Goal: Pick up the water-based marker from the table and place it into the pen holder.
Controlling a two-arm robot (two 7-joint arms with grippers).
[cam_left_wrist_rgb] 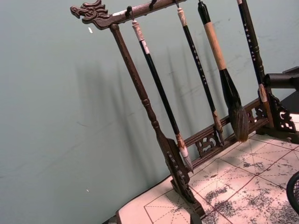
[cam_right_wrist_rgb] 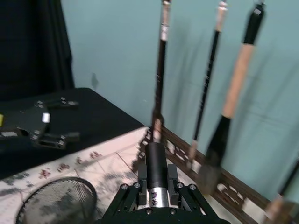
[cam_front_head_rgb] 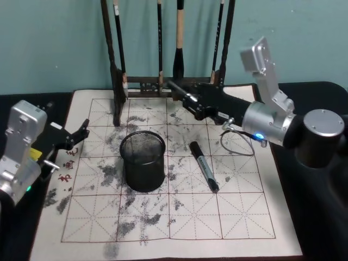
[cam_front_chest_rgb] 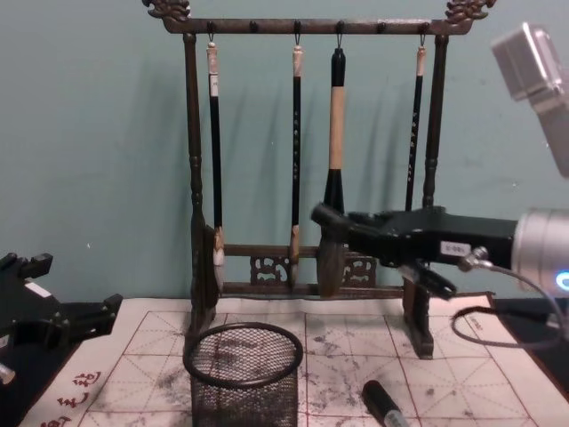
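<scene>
— Right end effector [cam_front_head_rgb: 194,106]?
— Clamped on a marker [cam_right_wrist_rgb: 155,163], raised far-right of the pen holder [cam_front_head_rgb: 142,168].
— Second marker [cam_front_head_rgb: 204,166]?
— Flat on the mat [cam_front_head_rgb: 244,217], right of holder.
— Left end effector [cam_right_wrist_rgb: 74,120]?
— Spread wide, parked left.

Marker [cam_front_head_rgb: 204,166] right of pen holder [cam_front_head_rgb: 142,161]

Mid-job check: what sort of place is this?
Likely a calligraphy desk: a wooden brush rack with hanging brushes, an ink-stained grid mat, and a mesh pen holder. Right claw holds a marker by the rack; left claw rests at the mat's left edge.
</scene>
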